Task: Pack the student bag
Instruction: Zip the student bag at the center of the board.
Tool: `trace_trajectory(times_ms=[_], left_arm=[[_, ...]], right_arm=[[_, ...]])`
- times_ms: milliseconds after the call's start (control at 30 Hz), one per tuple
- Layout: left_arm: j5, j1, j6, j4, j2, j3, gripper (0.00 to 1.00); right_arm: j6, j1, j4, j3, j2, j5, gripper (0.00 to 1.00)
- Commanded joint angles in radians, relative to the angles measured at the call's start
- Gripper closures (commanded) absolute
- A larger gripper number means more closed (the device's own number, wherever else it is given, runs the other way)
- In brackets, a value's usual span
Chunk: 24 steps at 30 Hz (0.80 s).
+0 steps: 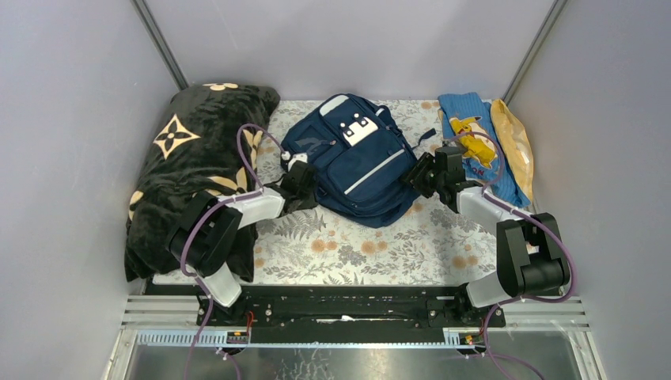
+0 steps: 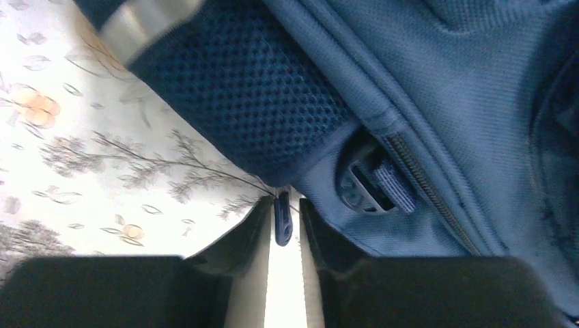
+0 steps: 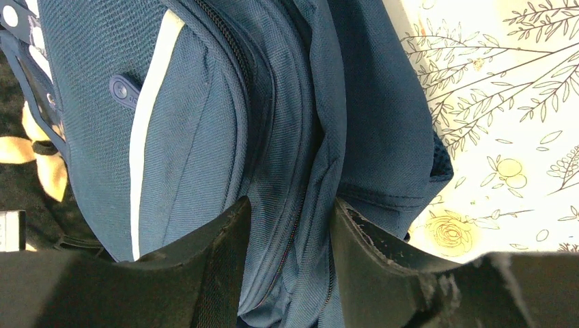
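Left end effector (image 2: pixel 283 203): fingers drawn narrow at the student bag's left side, with a small blue zipper pull (image 2: pixel 283 220) standing between them; whether the pull is actually clamped cannot be told
Right end effector (image 3: pixel 290 205): closed to a medium gap on a bunched fold of the bag's fabric, which fills the space between the fingers; a zip line runs through the fold
Student bag (image 1: pixel 356 158): laid flat on the bench (image 1: pixel 348 245), by the middle of the far edge, turned at a slant, front pocket with its white stripe (image 3: pixel 147 137) facing up
Mesh side pocket (image 2: pixel 252 96): seen just above the left fingers, beside a blue plastic buckle (image 2: pixel 365 188)
Black blanket (image 1: pixel 190 150): heaped along the bench's left edge up to the far left corner, tan flower marks showing
Blue cloth (image 1: pixel 467 134): laid at the far right corner, a yellow cartoon figure printed on it
Yellow packet (image 1: pixel 514 142): placed against the right edge, just beside the blue cloth
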Motion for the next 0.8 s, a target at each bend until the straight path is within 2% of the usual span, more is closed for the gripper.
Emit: trace_trajectory(times_ms=[0, 33, 67, 200, 467, 633, 767], left_arm=[[0.022, -0.03, -0.011, 0.012, 0.015, 0.012, 0.82], [0.022, -0.03, -0.013, 0.005, 0.013, 0.014, 0.94], [0.023, -0.032, -0.014, -0.004, 0.012, 0.017, 1.0], [0.02, -0.072, -0.026, -0.037, 0.001, 0.016, 1.0], [-0.026, -0.29, -0.134, -0.056, -0.027, -0.011, 1.0], [-0.026, -0.401, -0.155, -0.091, -0.031, 0.063, 1.0], [0.001, -0.505, -0.162, -0.074, 0.046, 0.195, 1.0]], right_arm=[[0.011, 0.004, 0.029, -0.001, -0.012, -0.021, 0.47], [0.013, 0.004, 0.03, -0.002, -0.008, -0.022, 0.47], [0.014, 0.003, 0.033, -0.004, -0.005, -0.022, 0.47], [0.031, 0.004, 0.054, -0.022, 0.016, -0.031, 0.47], [0.06, 0.004, 0.105, -0.077, 0.034, -0.071, 0.47], [0.071, 0.005, 0.126, -0.099, 0.022, -0.099, 0.47], [0.079, 0.005, 0.135, -0.119, 0.013, -0.105, 0.47]])
